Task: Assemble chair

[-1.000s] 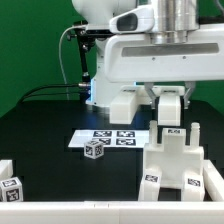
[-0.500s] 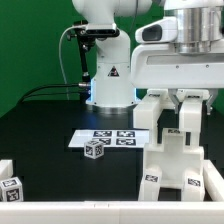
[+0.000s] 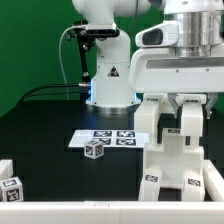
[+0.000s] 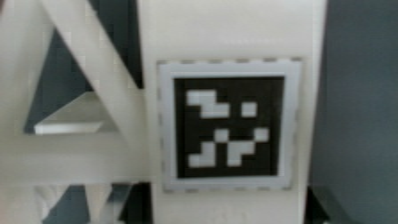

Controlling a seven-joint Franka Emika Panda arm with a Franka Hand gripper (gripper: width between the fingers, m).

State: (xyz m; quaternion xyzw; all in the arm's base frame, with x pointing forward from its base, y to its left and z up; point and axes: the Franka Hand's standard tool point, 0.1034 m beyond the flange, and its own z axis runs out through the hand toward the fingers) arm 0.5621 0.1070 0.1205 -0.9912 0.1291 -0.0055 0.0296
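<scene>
The chair's chunky white structure (image 3: 176, 165), with tags on its front, stands at the exterior view's lower right. My gripper (image 3: 176, 118) hangs right over its top, the white arms of the held piece reaching down to it. In the wrist view a white upright bar with a black-and-white tag (image 4: 228, 125) fills the picture and runs down between the jaws of my gripper (image 4: 217, 214), which looks shut on that bar. Slanted white struts (image 4: 80, 90) of the chair lie beside it. The fingertips themselves are hidden.
The marker board (image 3: 108, 139) lies flat mid-table. A small white tagged cube (image 3: 95, 150) rests at its front edge. Another tagged white piece (image 3: 10, 188) sits at the exterior view's lower left corner. The robot's base (image 3: 108, 75) stands behind.
The hand has shifted toward the exterior view's right, still over the chair structure. In the last half second it barely moved. The loose parts stayed put.
</scene>
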